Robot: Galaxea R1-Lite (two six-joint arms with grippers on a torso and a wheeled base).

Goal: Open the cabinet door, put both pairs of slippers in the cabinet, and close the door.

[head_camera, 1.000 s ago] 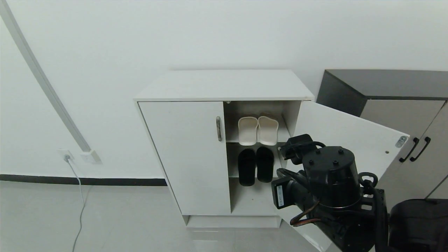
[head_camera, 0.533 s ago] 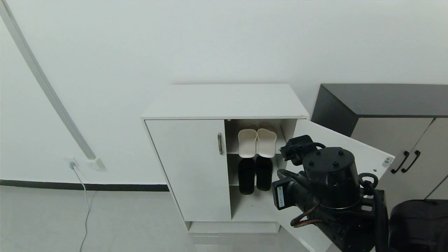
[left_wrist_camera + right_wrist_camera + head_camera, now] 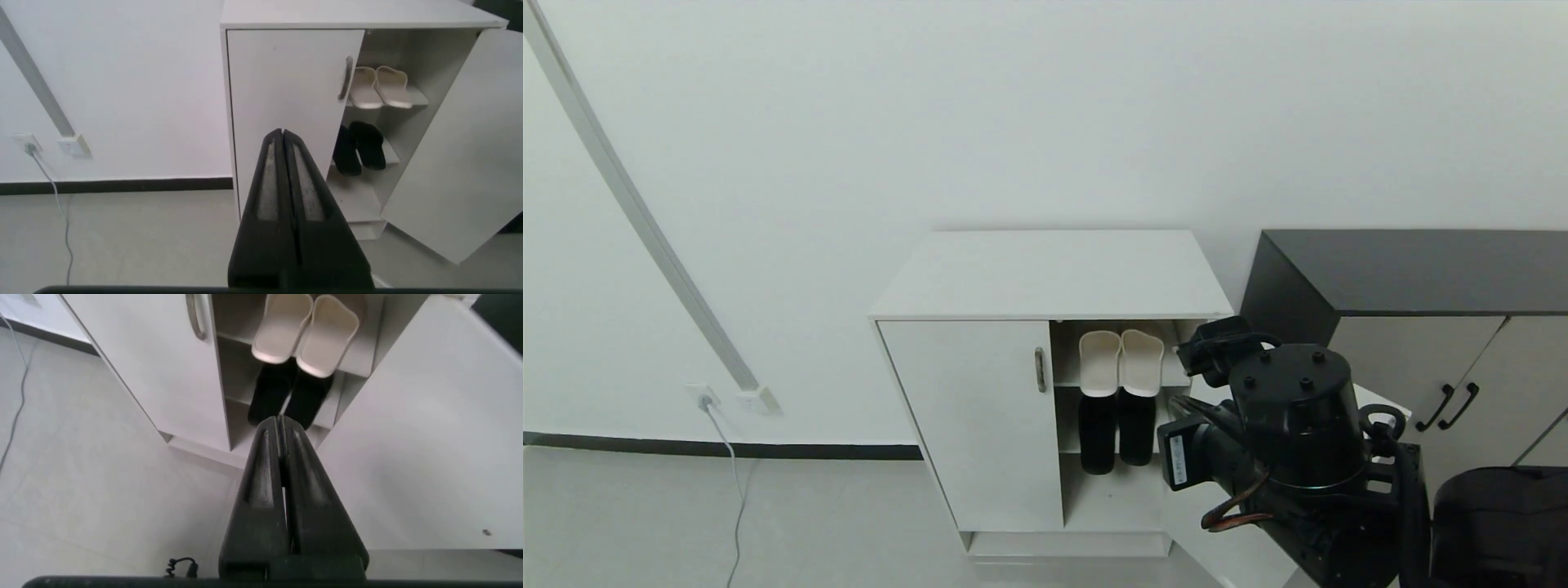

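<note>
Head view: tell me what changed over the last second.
The camera drew back: the cabinet now shows lower and smaller, yet nothing itself moved. The white slippers stay on the upper shelf, the black slippers on the one below, and the right door stays open.

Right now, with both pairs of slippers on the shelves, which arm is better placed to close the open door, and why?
Right, probably. The right gripper, shut, sits beside the open door, which hangs on the right side of the cabinet. The left gripper faces the closed left door from farther off.
</note>
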